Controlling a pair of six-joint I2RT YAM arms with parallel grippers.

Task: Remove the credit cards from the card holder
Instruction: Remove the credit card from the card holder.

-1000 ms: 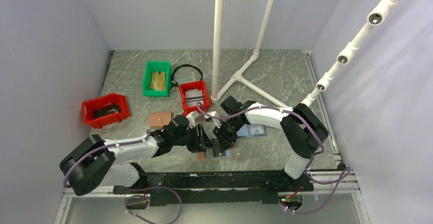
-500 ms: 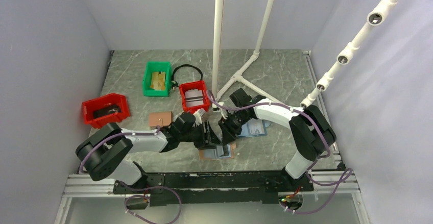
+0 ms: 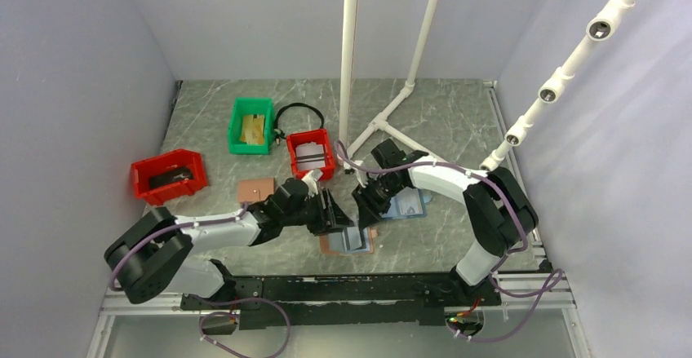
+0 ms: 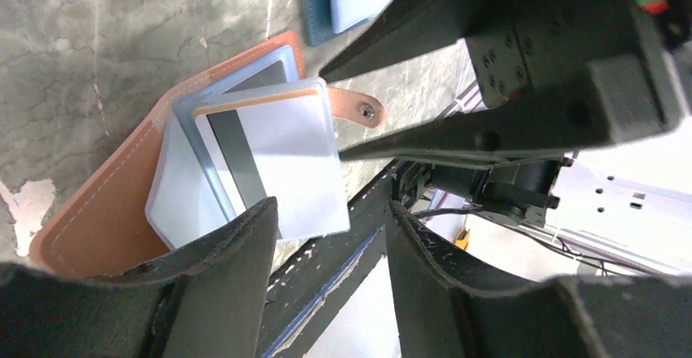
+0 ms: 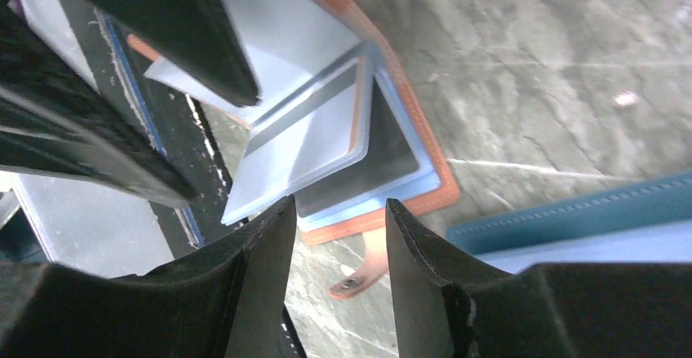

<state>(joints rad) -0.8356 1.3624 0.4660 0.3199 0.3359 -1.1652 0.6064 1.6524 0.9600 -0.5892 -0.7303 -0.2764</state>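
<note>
The brown card holder (image 3: 347, 244) lies open near the table's front edge, light blue inside (image 4: 175, 203), with its snap tab (image 4: 360, 108) pointing right. A pale grey-white credit card (image 4: 281, 162) with a dark stripe sits inside the holder's raised clear inner leaf; it also shows in the right wrist view (image 5: 302, 142). My left gripper (image 3: 336, 218) is open and empty, low over the holder's left half (image 4: 333, 211). My right gripper (image 3: 364, 208) is open and empty (image 5: 336, 211), just beyond the holder's far right corner, above the snap tab (image 5: 352, 280).
The all-blue bifold holder (image 3: 406, 205) lies right of my right gripper. A small brown flat piece (image 3: 255, 189) lies to the left. Two red bins (image 3: 169, 176) (image 3: 311, 153), a green bin (image 3: 250, 125), a black cable loop (image 3: 298, 113) and a white pipe frame (image 3: 349, 72) stand further back.
My right gripper has pulled back from the holder toward the blue bifold. My left gripper has moved right, over the holder's left half.
</note>
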